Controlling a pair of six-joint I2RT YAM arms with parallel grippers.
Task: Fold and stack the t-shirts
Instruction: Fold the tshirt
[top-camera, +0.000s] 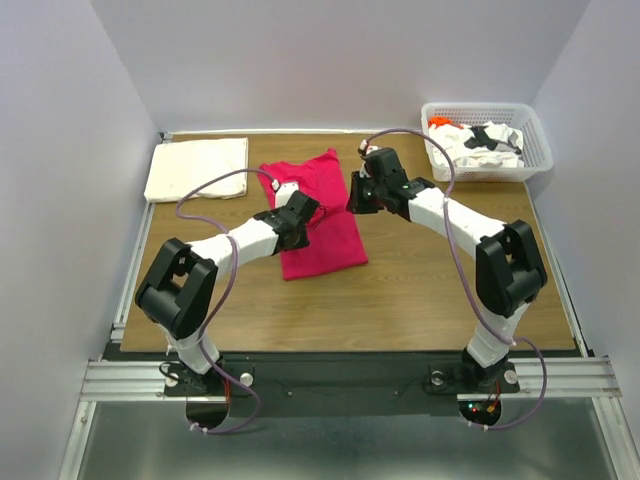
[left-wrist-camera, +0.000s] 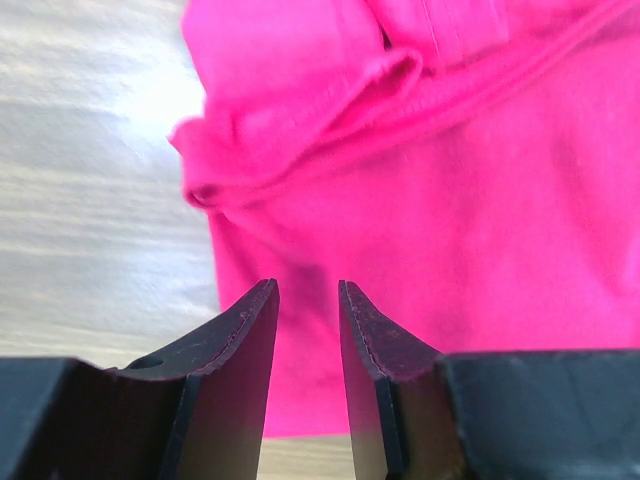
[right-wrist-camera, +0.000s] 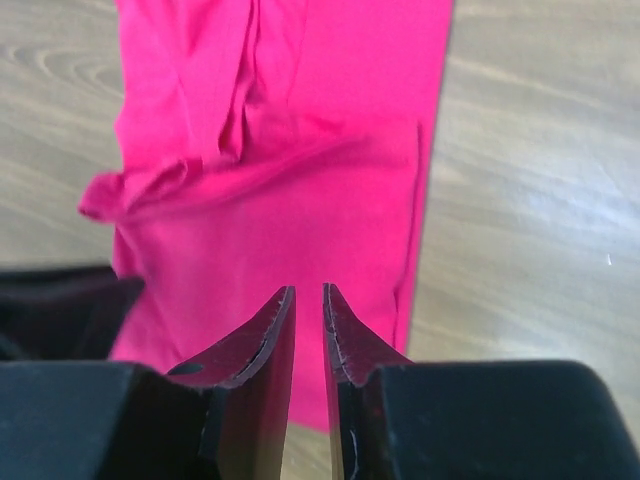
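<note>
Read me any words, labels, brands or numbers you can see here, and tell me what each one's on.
None can be read.
White shirts in the basket: black print, too small and crumpled to read.
Red shirt, cream shirt: no text showing.

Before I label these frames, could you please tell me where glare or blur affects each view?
Left wrist: strong glare whitens the table beside the magenta shirt, whose bunched edge looks soft. Right wrist: even light, wood grain slightly blurred. Top external: evenly lit and sharp.
</note>
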